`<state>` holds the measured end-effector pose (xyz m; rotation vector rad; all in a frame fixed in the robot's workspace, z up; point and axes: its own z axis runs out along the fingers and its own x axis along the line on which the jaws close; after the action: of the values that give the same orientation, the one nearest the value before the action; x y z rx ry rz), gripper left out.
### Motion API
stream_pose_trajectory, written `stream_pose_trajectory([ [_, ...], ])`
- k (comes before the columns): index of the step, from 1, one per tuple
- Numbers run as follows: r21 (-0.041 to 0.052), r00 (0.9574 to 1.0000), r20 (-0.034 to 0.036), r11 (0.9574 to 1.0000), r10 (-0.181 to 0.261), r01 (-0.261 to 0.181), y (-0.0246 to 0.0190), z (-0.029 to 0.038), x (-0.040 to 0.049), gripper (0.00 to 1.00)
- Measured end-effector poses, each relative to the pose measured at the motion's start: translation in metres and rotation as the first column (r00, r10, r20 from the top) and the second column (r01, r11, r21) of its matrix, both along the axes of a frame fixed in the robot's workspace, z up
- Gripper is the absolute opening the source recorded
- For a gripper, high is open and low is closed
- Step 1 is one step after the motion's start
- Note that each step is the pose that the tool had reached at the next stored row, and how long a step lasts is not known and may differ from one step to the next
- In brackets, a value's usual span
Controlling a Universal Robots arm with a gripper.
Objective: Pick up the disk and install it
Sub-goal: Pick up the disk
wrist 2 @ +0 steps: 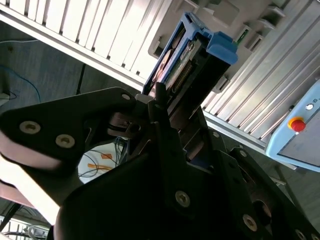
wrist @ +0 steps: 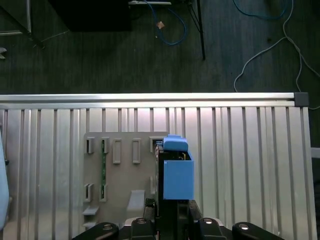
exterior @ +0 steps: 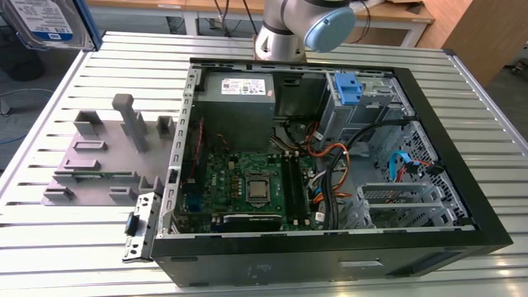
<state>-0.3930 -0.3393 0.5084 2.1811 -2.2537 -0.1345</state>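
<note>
I have the gripper (wrist 2: 175, 107) clamped on the disk (exterior: 51, 23), up at eleven o'clock in the exterior view, over the grey fixture plate (wrist: 125, 170). I'd carry it slowly and squarely, staying well clear of the rim of the computer case (exterior: 486, 229).

A ribbed bench of silver aluminium slats (exterior: 49, 247) shines under bright light. Past its edge lies a dark grey floor (wrist: 100, 55) with a loose blue cable (wrist: 183, 27) and a thin white cable (wrist: 260, 56). Pale wooden desks (exterior: 396, 15) stand behind.
</note>
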Motion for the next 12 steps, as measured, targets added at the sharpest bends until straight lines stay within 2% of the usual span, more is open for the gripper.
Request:
stream_pose_trajectory([
  [8,0.0,1.0,0.0002,1.0,0.0,0.0,0.0,0.0005,0.0003,0.35],
  [12,0.0,1.0,0.0001,1.0,0.0,0.0,0.0,0.0006,0.0046,0.35],
])
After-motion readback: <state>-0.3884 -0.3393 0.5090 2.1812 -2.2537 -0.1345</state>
